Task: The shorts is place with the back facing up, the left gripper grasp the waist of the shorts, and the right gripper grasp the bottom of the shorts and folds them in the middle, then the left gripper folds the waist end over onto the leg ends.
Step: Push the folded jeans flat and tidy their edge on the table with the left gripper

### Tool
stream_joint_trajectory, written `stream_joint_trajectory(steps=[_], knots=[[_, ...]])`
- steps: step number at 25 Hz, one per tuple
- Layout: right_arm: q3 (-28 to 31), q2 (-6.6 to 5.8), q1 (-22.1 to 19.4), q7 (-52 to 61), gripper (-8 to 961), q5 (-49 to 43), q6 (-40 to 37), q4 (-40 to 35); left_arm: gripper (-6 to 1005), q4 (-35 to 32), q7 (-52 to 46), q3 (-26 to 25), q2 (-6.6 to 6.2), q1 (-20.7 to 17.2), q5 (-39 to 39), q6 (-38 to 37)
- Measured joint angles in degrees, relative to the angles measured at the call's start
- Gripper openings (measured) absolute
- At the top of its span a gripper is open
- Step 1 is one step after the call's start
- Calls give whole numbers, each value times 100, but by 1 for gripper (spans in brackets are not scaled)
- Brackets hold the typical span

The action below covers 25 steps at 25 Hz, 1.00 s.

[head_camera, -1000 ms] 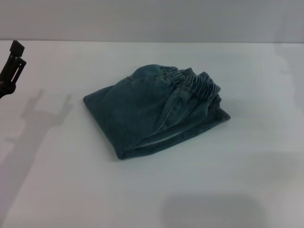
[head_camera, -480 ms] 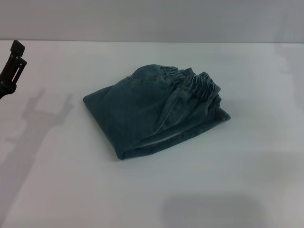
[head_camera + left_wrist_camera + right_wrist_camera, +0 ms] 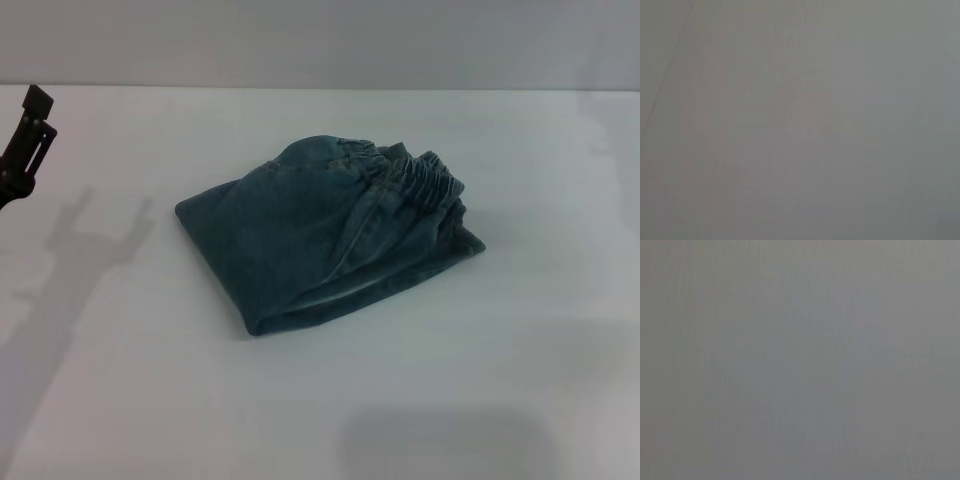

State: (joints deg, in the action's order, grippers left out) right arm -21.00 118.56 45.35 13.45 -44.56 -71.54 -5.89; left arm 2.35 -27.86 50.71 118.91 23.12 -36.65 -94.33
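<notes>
- On the white table (image 3: 120,400), blue faded denim shorts (image 3: 320,235) lie folded, ruffled elastic waist (image 3: 420,180) on top.
- At the left edge, the slim black left gripper (image 3: 25,135) hangs clear; open or closed, cannot tell.

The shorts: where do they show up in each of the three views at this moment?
Head view: the shorts lie folded in a bundle at centre on the white table, the waist on top toward the robot's right.
Left wrist view: not in it, only plain grey.
Right wrist view: not in it, only plain grey.
Shared landmark: none can be made out.
</notes>
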Motion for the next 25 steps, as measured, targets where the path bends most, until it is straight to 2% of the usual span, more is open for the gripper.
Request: stream_joint_trajectory(steps=[25], knots=[[0, 0, 44, 18, 580, 0, 0, 0, 824, 3, 1, 0, 9, 5, -9, -6]])
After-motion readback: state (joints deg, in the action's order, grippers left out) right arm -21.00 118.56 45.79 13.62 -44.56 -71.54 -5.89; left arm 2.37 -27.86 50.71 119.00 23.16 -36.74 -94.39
